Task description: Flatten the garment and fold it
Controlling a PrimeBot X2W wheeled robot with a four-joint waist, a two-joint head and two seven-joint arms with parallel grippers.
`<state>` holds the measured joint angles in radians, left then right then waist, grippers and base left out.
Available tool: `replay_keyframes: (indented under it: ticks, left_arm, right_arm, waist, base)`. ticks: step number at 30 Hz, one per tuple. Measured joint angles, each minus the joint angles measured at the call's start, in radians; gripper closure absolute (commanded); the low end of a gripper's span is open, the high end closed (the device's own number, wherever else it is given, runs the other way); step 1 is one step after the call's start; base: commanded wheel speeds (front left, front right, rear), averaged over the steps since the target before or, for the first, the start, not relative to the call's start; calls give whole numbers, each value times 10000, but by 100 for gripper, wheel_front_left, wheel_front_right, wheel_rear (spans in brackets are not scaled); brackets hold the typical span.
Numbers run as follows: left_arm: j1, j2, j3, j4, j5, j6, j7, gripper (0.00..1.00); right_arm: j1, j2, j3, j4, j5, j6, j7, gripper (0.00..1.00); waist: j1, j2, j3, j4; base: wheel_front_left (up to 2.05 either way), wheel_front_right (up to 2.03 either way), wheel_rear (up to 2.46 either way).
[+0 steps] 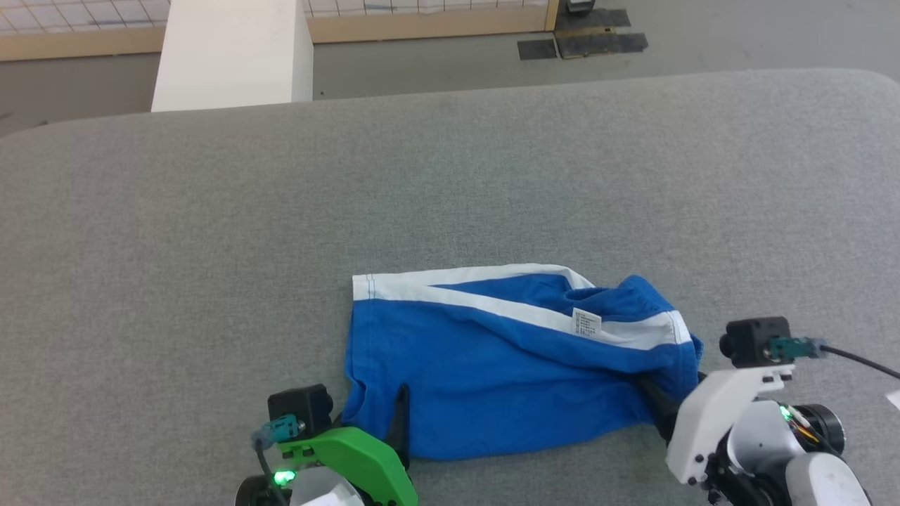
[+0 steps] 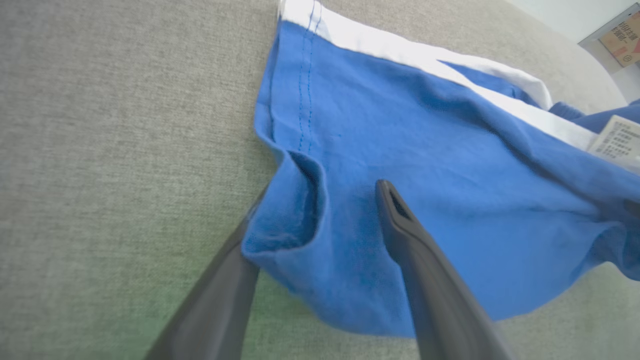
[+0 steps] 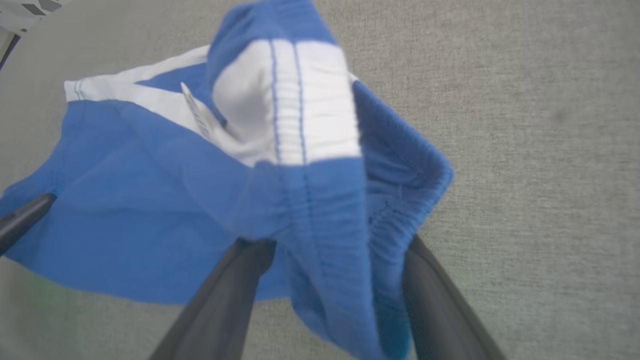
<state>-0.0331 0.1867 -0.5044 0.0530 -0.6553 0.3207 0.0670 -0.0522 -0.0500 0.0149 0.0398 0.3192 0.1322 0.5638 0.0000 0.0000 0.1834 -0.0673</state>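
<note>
The garment (image 1: 492,365) is laid near the front edge of the grey padded surface (image 1: 450,176). Its near corners are straddled by the left gripper (image 2: 322,200) and the right gripper (image 3: 332,245), fingers spread apart, nothing pinched, probably so that the cloth can settle flat.

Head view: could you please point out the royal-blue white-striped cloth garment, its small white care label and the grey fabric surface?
Royal-blue white-striped cloth garment (image 1: 492,379): head view, plain blue middle.
Small white care label (image 1: 586,323): head view, printed face.
Grey fabric surface (image 1: 450,176): head view, bare far stretch.
</note>
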Motion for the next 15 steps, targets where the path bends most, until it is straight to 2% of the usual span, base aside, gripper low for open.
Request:
replay_keyframes:
  ticks: [7,11,15]
  left_arm:
    - [247,238,261,-652,-59,-393,-807,0]
    - [328,499,631,-828,173,-435,-1806,0]
    - [246,612,938,-775,771,-663,-2940,0]
  right_arm:
    - [782,-27,-209,-1177,-213,0,-1290,0]
    - [975,-111,-159,-1450,-219,0,-1967,0]
    - [974,-144,-215,-1411,-288,0,-2617,0]
  waist:
    - [0,0,-370,38]
    - [0,0,-505,6]
    - [0,0,-567,36]
  base:
    - [0,0,0]
    - [0,0,0]
    - [0,0,0]
